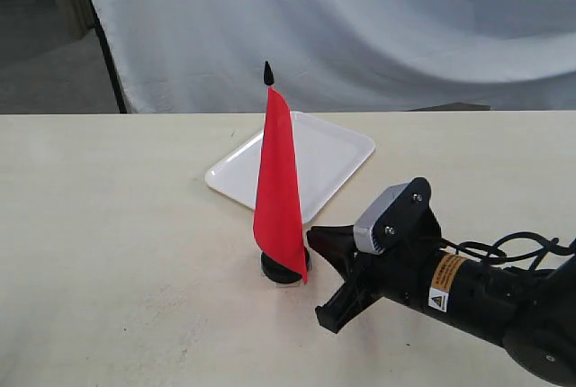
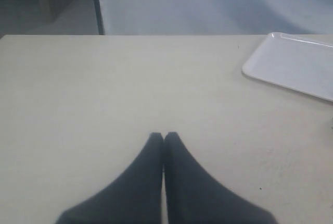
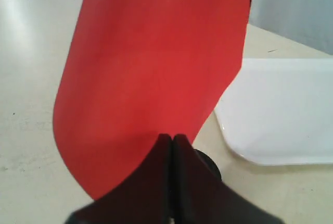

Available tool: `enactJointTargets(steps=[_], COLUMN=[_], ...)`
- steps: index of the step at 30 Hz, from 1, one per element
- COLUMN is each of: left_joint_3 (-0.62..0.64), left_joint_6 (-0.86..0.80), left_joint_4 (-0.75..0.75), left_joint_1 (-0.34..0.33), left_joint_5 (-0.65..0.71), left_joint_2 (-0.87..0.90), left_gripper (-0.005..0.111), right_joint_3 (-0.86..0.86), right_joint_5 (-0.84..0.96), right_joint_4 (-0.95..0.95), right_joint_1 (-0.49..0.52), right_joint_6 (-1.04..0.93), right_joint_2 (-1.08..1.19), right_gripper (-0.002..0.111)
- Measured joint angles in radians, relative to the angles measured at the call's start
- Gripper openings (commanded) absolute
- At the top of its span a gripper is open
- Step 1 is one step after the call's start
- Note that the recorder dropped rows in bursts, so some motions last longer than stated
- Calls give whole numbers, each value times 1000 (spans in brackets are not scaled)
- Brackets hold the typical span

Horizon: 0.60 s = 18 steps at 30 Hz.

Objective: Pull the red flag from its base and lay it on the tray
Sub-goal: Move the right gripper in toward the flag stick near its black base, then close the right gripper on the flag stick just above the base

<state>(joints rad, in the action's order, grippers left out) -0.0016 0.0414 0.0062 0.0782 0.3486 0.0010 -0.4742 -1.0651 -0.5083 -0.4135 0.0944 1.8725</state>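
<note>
The red flag [image 1: 277, 189] stands upright in its round black base [image 1: 281, 270] on the table, its pointed black tip [image 1: 268, 72] uppermost. Behind it lies the white tray [image 1: 342, 148]. My right gripper [image 1: 311, 236] is shut, its tips just right of the flag's lower edge and close to the cloth. In the right wrist view the shut gripper [image 3: 172, 137] fronts the red flag [image 3: 156, 67], with the base [image 3: 208, 162] peeking out beside the fingers and the tray [image 3: 281, 109] beyond. My left gripper [image 2: 164, 135] is shut over bare table, with the tray [image 2: 291, 62] off to one side.
A pale cloth backdrop [image 1: 360, 27] hangs behind the table's far edge. The right arm's cables [image 1: 504, 247] trail at the lower right. The left arm does not show in the exterior view.
</note>
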Motion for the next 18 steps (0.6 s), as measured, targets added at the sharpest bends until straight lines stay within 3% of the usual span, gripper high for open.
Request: enactJointTargets(steps=[2,4,7,9,18], left_joint_3=[0,0,0,0,0], left_joint_6=[0,0,0,0,0], left_joint_4=[0,0,0,0,0], left_joint_1=[0,0,0,0,0], left_joint_5=[0,0,0,0,0], left_joint_2=[0,0,0,0,0], left_gripper=[0,0,0,0,0], right_joint_3=[-6,-10,-10,-10,-21], right_joint_5=[3,3,3,3,3], right_joint_4=[2,4,6,8,10], right_joint_1=[-5,-5,-5,-5,-5], right_joint_6=[-5,-5,-5,-5,21], right_joint_2=[4,4,4,4,4], right_gripper=[9,25,69,105,103])
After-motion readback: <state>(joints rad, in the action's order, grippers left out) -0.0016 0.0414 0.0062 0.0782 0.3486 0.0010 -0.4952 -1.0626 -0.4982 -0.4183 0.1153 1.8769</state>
